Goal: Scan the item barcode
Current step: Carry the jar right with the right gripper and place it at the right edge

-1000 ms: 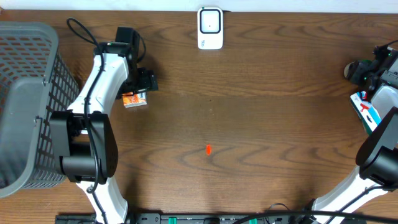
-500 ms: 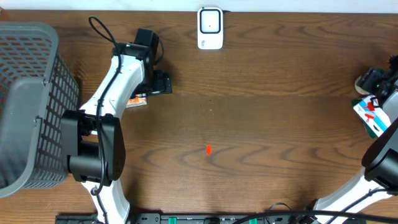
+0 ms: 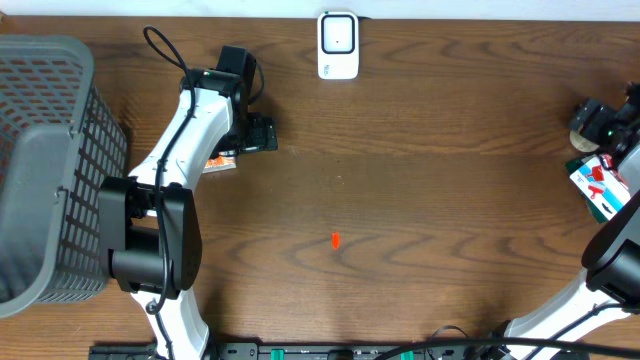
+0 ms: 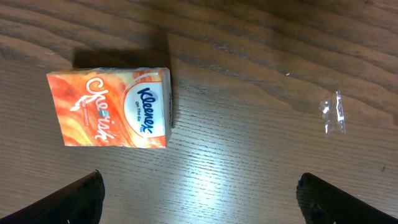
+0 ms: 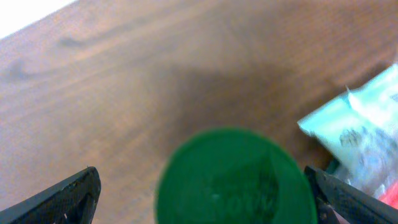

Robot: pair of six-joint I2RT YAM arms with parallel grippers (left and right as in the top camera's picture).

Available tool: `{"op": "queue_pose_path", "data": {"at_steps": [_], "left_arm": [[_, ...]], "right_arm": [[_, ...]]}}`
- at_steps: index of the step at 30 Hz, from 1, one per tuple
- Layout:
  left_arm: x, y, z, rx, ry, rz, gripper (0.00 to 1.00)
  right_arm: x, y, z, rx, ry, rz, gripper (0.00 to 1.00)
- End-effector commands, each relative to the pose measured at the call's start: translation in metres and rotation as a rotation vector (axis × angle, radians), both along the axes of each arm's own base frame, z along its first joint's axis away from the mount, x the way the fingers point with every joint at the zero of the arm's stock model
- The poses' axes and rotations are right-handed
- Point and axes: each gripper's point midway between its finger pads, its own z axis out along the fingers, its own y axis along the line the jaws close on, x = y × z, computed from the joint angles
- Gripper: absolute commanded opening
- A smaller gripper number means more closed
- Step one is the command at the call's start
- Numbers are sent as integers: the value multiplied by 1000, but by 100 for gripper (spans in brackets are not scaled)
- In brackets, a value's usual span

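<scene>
- Dark wood table [image 3: 430,200] fills the overhead view, with a white scanner [image 3: 338,45] at its far edge and a grey basket [image 3: 45,170] at the left.
- Overhead, the left gripper [image 3: 262,135] hangs left of the scanner. The orange pack [image 3: 222,161] lies on the table, half hidden under that arm's wrist.
- Overhead, a small red mark [image 3: 335,240] sits mid-table, well apart from both arms.
- Overhead, the right gripper [image 3: 592,120] is at the right edge, beside a white, red and green packet [image 3: 597,186]. This view does not show how wide either claw stands.
- Left wrist view shows the pack [image 4: 112,107] whole: it lies flat with its Kleenex label up.
- Left wrist view also settles the claw. The dark fingertips [image 4: 78,200] sit at the two bottom corners, spread wide with only bare wood between them. The pack lies beyond the left-hand tip, untouched.
- Only this view catches a clear plastic scrap [image 4: 333,113] on the wood, well apart from the pack.
- Right wrist view, blurred, shows a round green lid [image 5: 233,180] between wide-spread fingertips [image 5: 62,202]. A gap shows on one side; whether the other tip touches the lid I cannot tell.
- The packet [image 5: 367,134] lies just beside the lid there.
</scene>
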Motion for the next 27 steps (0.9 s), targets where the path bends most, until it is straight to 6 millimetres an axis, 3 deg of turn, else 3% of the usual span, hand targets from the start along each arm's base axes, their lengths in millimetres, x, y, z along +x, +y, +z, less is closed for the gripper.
{"op": "queue_pose_path", "data": {"at_steps": [1, 8, 11, 14, 19, 23, 27], "left_arm": [[-3, 2, -1, 6, 8, 7, 98], [1, 0, 0, -1, -6, -9, 98], [2, 0, 0, 3, -13, -29, 98], [3, 6, 0, 36, -17, -50, 98], [3, 23, 1, 135, -22, -29, 98], [-2, 39, 1, 223, -6, -15, 98], [-3, 40, 2, 230, -3, -14, 98]], "right_arm": [[22, 7, 56, 11, -132, 71, 99], [26, 9, 148, -35, -222, 94, 99], [17, 18, 187, -49, -246, 101, 99], [5, 33, 212, -44, -261, 123, 99], [-11, 56, 220, -10, -220, 140, 99], [-16, 75, 205, 42, -150, 162, 99], [-19, 94, 193, 82, -94, 189, 99]]}}
